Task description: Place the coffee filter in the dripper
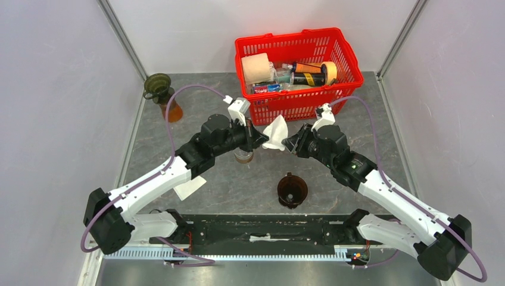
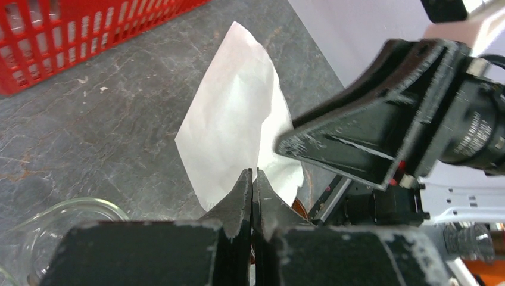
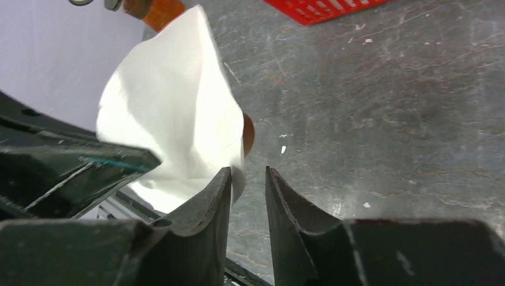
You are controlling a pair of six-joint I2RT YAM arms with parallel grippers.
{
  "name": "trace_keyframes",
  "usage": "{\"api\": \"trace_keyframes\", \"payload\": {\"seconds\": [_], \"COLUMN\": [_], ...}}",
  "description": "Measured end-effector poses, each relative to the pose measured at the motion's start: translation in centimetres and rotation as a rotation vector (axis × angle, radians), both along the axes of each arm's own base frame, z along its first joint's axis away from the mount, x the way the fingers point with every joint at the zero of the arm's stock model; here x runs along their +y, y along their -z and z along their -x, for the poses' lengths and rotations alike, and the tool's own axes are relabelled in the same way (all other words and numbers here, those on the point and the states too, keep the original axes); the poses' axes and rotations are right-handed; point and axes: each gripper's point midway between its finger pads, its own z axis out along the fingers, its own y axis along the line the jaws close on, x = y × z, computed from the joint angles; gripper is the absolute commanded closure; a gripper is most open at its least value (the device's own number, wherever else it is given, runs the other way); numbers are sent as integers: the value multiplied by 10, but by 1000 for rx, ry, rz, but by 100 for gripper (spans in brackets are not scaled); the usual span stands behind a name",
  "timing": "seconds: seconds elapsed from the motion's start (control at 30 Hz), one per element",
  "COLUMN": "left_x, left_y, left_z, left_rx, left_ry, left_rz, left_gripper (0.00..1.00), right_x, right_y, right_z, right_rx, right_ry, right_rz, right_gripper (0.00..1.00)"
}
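One white coffee filter [image 1: 276, 132] hangs in the air above the middle of the table [image 1: 238, 187], between the tips of two robot arms that meet there. The left gripper [image 1: 261, 138] has its jaws pressed fully together on the filter's lower edge, so the paper stands up from the pinch like a crumpled fan. The right gripper [image 1: 290, 145] faces it from the other side with its jaws slightly apart. A narrow gap shows between them, and the filter only brushes the outer side of one finger [image 3: 208, 202] without being held.

One dark brown dripper [image 1: 292, 190] sits upright on the table nearer the arm bases, well apart from the filter. One small clear glass vessel [image 1: 243, 157] stands directly below the left gripper. A second white paper sheet [image 1: 190, 187] lies flat under the left arm.

At the far edge, one red plastic basket [image 1: 309, 101] holds several bottles and a pale roll. In the far left corner stands one dark green funnel [image 1: 158, 83] on an amber glass base.
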Motion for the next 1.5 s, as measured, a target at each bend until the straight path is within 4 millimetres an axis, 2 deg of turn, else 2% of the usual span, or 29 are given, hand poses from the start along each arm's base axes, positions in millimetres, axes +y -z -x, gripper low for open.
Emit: {"api": "trace_keyframes", "payload": {"seconds": [0.13,0.23,0.53,0.73,0.9,1.0,1.23,1.33,1.5], "left_x": [-7,-13,-20,-19,-20,-20,-16,-12,-8], "left_y": [1,2,5,0,-9,-9,-7,-7,-11], "left_z": [13,23,37,31,26,25,17,13,16], "left_rx": [-27,-52,-91,-116,-148,-153,-170,-176,-187], "left_ry": [101,162,237,201,180,169,103,67,55], "left_rz": [-12,-24,-41,-34,-14,-17,-42,-53,-49], "left_gripper": [98,98,98,98,98,98,98,98,97], "right_x": [-5,-5,-5,4,12,18,14,8,-1], "right_y": [7,2,-4,9,24,26,29,27,17], "right_z": [-2,-6,-14,-15,-15,-16,-19,-18,-16], "right_rx": [10,-7,-33,20,80,99,120,113,88], "right_ry": [30,49,79,63,58,50,97,122,147], "right_rz": [4,-8,-32,-36,-56,-74,-87,-78,-77], "right_gripper": [42,34,33,36,46,66,94,100,100]}}
